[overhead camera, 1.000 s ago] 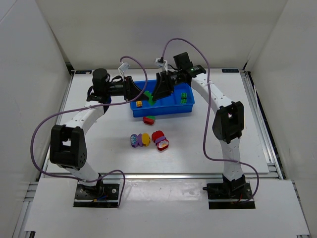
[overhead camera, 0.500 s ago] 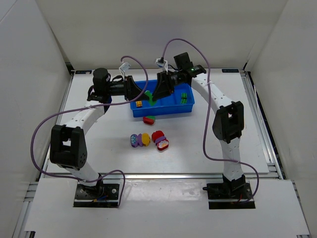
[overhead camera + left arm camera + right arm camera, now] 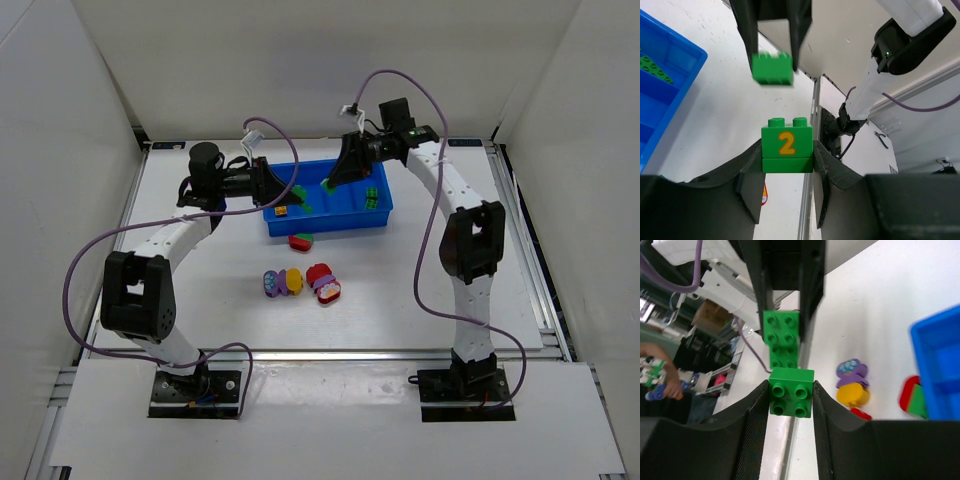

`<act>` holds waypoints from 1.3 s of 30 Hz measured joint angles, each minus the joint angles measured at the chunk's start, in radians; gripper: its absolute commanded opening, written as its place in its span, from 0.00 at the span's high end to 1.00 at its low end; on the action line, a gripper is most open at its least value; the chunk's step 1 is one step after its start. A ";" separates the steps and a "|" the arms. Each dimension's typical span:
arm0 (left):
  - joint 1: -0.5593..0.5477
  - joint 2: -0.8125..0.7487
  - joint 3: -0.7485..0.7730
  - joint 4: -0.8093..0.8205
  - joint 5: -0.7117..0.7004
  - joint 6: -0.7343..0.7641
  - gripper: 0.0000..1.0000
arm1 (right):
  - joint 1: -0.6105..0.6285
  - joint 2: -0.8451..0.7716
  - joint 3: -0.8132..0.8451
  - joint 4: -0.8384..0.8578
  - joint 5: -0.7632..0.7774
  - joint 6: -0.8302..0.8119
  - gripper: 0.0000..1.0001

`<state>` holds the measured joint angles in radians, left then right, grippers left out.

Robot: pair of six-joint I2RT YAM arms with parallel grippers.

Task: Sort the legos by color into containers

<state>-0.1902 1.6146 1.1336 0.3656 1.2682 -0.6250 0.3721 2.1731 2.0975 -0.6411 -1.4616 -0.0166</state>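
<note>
- The numbered brick (image 3: 787, 145), green with a yellow "2", is clamped by its sides in the left gripper (image 3: 787, 152). The jaws are closed only to the brick's width, and its studs point away from the wrist.
- The plain brick (image 3: 791, 392), also green, is pinched the same way in the right gripper (image 3: 791, 396), studs toward that wrist's camera.
- The two bricks face each other with a gap between them and do not touch. Such opposed holds are judged to suit work that one claw cannot do alone, such as splitting or joining a stack. Which of the two it is cannot be told.
- Both are held over the tray (image 3: 345, 227), which lies by the middle of the table's far edge, so a release is judged to land inside it.
- Green bricks (image 3: 372, 197) already lie in the tray's right compartment, which is judged the proper goal for both held bricks.
- An orange brick (image 3: 282, 210) sits in the left compartment. What the middle one holds is hidden by the grippers.
- A red-green brick (image 3: 300, 240) rests on the table (image 3: 220, 300) just beside the tray's near wall. Being of two colours, it is judged to need splitting as well.
- Nearer the near edge, about mid-table, a purple brick (image 3: 270, 283), a yellow brick (image 3: 293, 281), a red brick (image 3: 318, 273) and a pink-red brick (image 3: 329, 291) lie close together, not yet sorted.
- The task is judged to be less than half done.
</note>
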 measured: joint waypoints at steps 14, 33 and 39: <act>0.001 0.000 -0.001 0.001 0.006 0.000 0.81 | -0.135 0.029 -0.004 -0.153 0.292 -0.234 0.96; 0.001 0.000 0.000 -0.010 0.004 0.010 0.81 | -0.145 0.086 -0.085 -0.032 0.906 -0.311 0.82; 0.001 0.000 0.000 -0.021 0.003 0.016 0.80 | -0.144 0.101 -0.086 -0.029 0.966 -0.323 0.41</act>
<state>-0.1890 1.6142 1.1332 0.3443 1.2716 -0.6090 0.2283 2.2742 2.0117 -0.6701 -0.4953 -0.3393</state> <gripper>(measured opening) 0.480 0.513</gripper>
